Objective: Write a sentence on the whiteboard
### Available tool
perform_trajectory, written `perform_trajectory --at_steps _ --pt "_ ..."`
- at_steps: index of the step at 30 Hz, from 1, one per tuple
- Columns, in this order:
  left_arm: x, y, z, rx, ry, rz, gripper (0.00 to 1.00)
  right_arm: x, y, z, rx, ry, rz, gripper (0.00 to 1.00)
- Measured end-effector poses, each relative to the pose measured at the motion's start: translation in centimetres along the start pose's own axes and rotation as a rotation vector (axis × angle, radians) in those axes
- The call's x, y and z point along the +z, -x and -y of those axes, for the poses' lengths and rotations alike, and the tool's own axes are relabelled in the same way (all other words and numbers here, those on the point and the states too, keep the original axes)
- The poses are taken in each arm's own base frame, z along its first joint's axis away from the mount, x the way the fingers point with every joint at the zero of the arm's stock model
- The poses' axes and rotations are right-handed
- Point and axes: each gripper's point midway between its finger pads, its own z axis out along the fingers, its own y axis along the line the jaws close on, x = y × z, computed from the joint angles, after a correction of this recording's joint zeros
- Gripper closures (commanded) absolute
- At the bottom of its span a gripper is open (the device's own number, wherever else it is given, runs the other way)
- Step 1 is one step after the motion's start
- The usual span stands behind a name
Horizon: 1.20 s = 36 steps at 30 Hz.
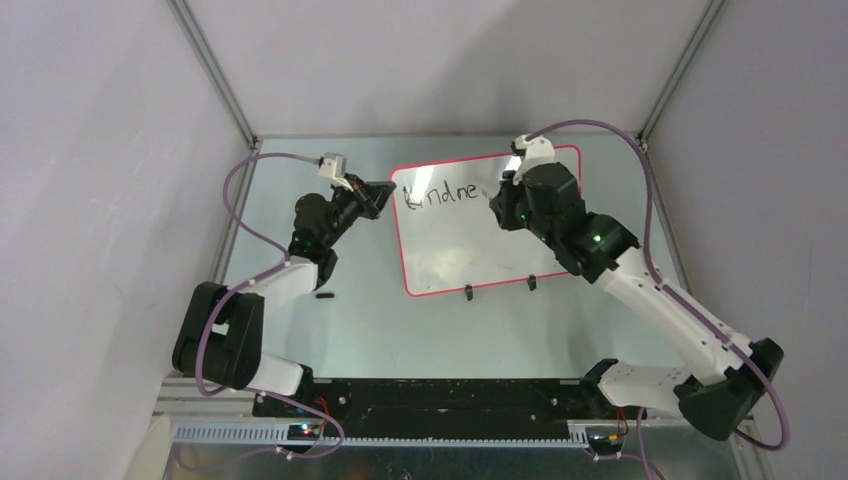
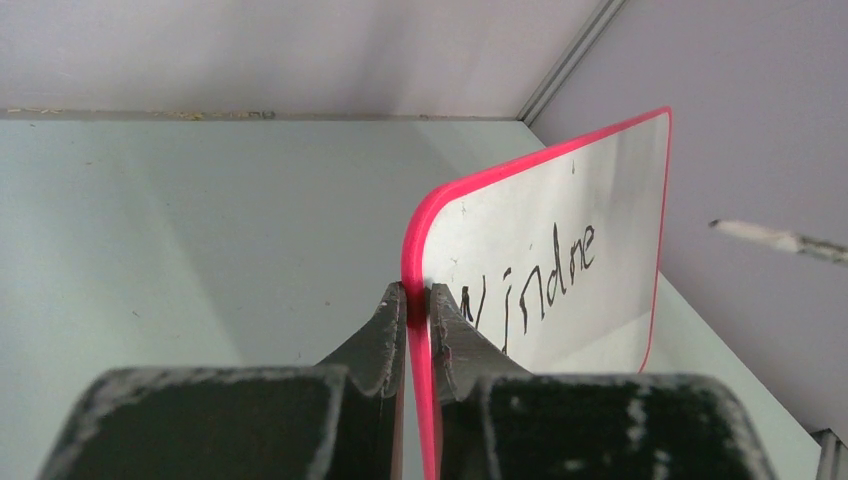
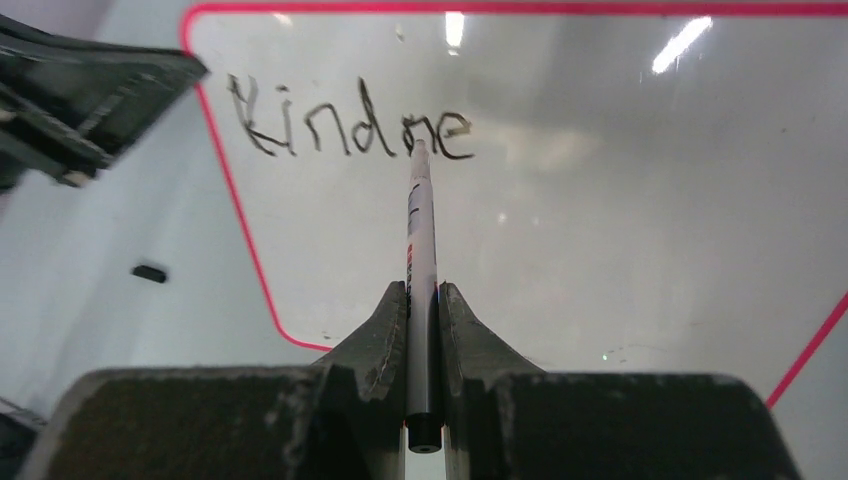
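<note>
R gripper [image 3: 422, 292] pinches marker [image 3: 421, 230], tip at last "e" of sentence [image 3: 350, 125], reading "Kindne". Blank board [image 1: 470, 250] lies rightward along the line. L gripper [image 2: 417, 298] clamps board's left edge.

1. Whiteboard [image 3: 600, 200]: glossy, smooth white face that mirrors the ceiling lights. The thin red-pink rim looks like smooth plastic.
2. Sentence [image 3: 350, 125]: black marker ink, matt against the gloss, in uneven strokes.
3. Marker [image 3: 421, 250]: smooth white barrel, apparently plastic, with a black end.
4. My right gripper [image 3: 423, 290] and my left gripper [image 2: 417, 292]: dark matt fingers, rough and scuffed, with pale wear along the edges.
5. Table [image 1: 380, 320]: pale green-grey, matt and smooth.
6. My arm links [image 1: 660, 300]: smooth white shells with a slight sheen; the joints are black and duller.
7. Cables [image 1: 232, 190]: smooth purple sheath.
8. Frame rails [image 1: 215, 70]: grey, metal-looking, with a dull sheen.
</note>
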Motion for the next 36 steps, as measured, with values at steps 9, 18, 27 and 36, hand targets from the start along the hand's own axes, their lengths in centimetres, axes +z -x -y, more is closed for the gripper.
perform_trajectory --at_steps 9,18,27,36 --pt "0.0 0.0 0.0 0.013 0.0 -0.001 1.0 -4.0 5.7 -1.7 0.05 0.116 0.216 1.0" --pt "-0.2 0.1 0.1 0.032 0.0 -0.005 1.0 -5.3 12.3 -3.1 0.0 0.133 0.321 1.0" --pt "-0.8 0.3 0.5 0.048 0.001 0.013 1.0 -4.4 11.2 0.4 -0.002 0.057 0.309 1.0" --pt "-0.7 0.1 0.6 0.073 0.031 0.044 1.0 -1.2 2.8 2.2 -0.004 0.024 0.166 1.0"
